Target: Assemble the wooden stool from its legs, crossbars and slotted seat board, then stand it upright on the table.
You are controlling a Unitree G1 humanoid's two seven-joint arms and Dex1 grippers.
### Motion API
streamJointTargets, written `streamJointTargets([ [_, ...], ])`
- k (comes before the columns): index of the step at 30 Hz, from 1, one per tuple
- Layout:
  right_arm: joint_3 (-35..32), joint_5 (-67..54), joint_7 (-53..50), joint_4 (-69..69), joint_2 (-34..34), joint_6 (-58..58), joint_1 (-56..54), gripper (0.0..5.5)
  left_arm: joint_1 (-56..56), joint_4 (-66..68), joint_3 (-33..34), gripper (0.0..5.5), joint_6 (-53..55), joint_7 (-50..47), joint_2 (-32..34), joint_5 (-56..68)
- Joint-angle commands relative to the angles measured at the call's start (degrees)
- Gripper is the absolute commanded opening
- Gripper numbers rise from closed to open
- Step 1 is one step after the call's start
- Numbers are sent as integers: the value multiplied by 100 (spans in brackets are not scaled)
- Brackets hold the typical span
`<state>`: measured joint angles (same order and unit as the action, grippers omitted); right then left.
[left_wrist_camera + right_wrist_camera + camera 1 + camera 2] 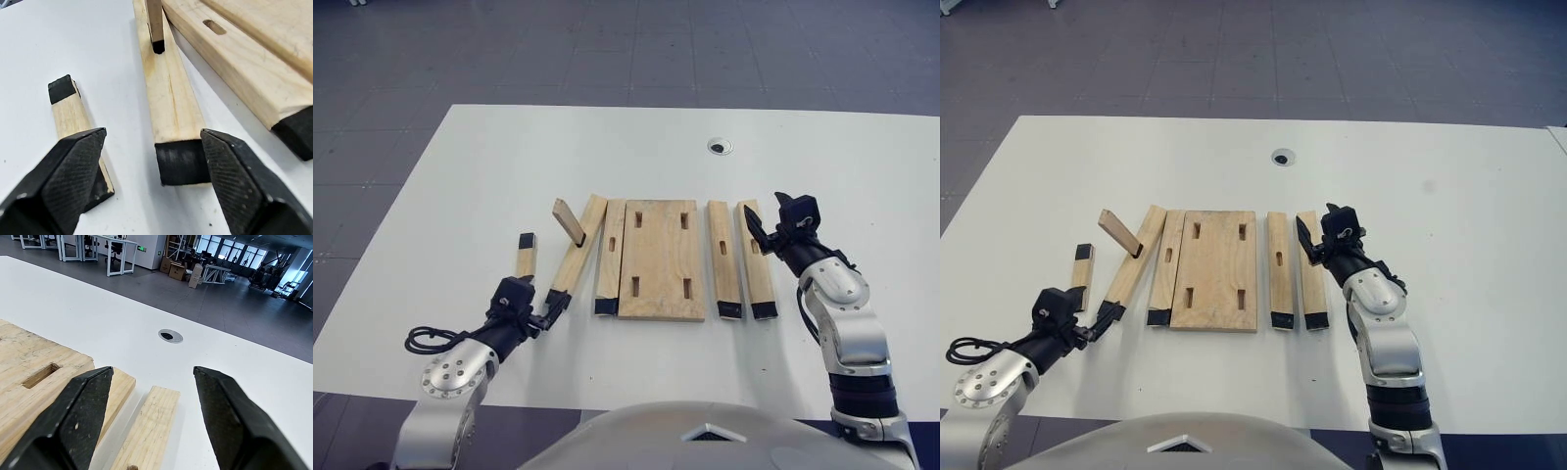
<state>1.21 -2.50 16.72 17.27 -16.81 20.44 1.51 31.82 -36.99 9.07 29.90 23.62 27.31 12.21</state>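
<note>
The slotted seat board (655,258) lies flat mid-table. Two black-tipped legs (610,257) (578,245) lie to its left; a short crossbar (569,221) sticks up at a slant from the outer one's slot. Two more legs (723,258) (756,258) lie to the board's right. A loose short piece (526,256) lies farthest left. My left gripper (151,134) is open, low over the table, straddling the near black end of the outer left leg (171,98), with the short piece (73,112) by one finger. My right gripper (152,371) is open above the far end of the rightmost leg (146,431).
A round cable hole (720,147) sits in the white table (470,186) beyond the parts. The table's front edge runs nearer to me than both grippers. Bare surface stretches to the left, the right and the far side of the parts.
</note>
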Motion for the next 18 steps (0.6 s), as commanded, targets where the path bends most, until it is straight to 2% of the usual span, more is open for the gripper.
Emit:
streamJointTargets([
  [1, -8, 14, 11, 5, -40, 71, -34, 302, -206, -320, 36, 357, 455, -60, -188, 386],
  [9, -19, 11, 11, -25, -44, 83, -56, 302, -99, -57, -189, 357, 497, -181, -138, 83],
  [17, -9, 20, 7, -15, -43, 108, -63, 302, -453, 1268, -637, 357, -96, -160, -412, -171],
  [18, -3, 20, 12, -26, -45, 106, -74, 302, -496, 1383, -653, 339, -132, -157, -455, -147],
])
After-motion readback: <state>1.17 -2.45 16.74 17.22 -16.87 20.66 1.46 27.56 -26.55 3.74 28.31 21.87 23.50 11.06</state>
